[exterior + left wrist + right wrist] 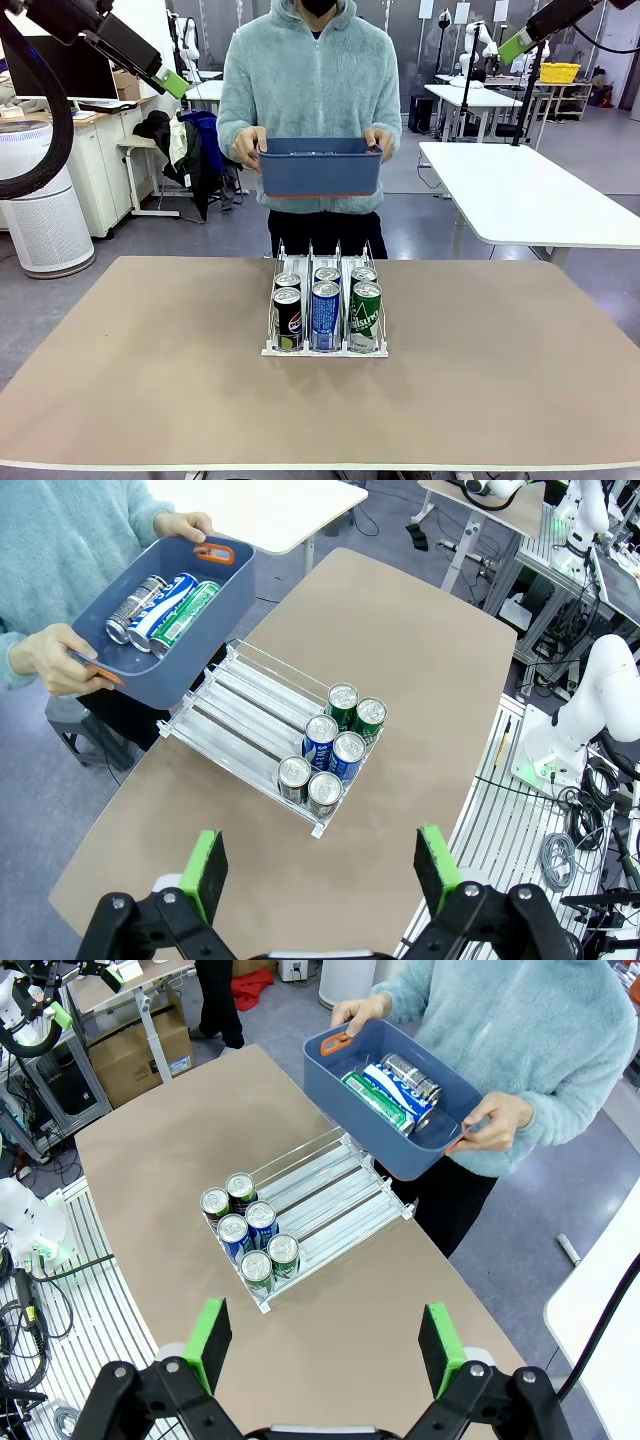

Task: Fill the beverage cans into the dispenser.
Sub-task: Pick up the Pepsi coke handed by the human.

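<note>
Beverage cans (326, 312): six upright in dispenser (240, 695), apparently three lying in person's blue bin (320, 170); left end effector (322, 865) and right end effector (325, 1345) wide open, empty.

The dispenser (312, 258) sits on the worktop (140, 370), centred left to right and nearer the far edge; six cans (326, 315) stand in it, two per lane, one behind the other, all at the near end (the lanes' far ends lie bare); behind and above it, a person holds a bin (320, 172); three cans (165, 605) lie side by side in the bin.
</note>
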Robot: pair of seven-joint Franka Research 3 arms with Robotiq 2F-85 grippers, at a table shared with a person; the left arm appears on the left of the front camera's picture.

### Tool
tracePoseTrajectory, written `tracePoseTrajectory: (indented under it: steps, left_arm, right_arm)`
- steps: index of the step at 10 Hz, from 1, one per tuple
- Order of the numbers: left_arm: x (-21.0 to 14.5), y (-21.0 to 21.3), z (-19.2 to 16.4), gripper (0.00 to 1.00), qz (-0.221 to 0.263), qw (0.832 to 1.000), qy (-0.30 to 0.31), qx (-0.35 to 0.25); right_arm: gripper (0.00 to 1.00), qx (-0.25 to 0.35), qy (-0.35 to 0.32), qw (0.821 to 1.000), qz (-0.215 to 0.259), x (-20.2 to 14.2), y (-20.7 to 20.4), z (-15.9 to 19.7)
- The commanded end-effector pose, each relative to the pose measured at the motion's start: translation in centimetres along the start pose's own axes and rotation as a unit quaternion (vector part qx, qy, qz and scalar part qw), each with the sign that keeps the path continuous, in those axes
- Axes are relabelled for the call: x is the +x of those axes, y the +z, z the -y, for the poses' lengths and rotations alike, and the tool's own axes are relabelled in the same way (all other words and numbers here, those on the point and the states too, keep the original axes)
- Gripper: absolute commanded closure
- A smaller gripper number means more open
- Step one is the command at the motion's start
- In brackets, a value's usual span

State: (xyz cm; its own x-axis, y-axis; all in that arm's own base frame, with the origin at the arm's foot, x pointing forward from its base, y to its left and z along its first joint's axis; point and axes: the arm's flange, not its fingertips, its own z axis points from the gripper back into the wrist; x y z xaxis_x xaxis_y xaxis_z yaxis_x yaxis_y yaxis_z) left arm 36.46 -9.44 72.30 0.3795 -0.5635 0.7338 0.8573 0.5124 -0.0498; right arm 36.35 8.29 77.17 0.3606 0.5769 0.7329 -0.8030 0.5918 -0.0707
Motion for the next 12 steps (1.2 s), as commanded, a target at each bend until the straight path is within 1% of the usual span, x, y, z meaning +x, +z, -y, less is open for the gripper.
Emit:
tracePoseTrajectory:
  steps: [1,12]
  left_arm:
    - [-0.08,-0.02,-0.03,0.00,0.000,1.000,0.001,0.000]
    - [-0.08,-0.02,-0.03,0.00,0.000,1.000,0.001,0.000]
  right_arm:
    - [0.00,0.000,0.000,1.000,0.000,-0.09,0.05,-0.09]
    - [0.00,0.000,0.000,1.000,0.000,-0.09,0.05,-0.09]
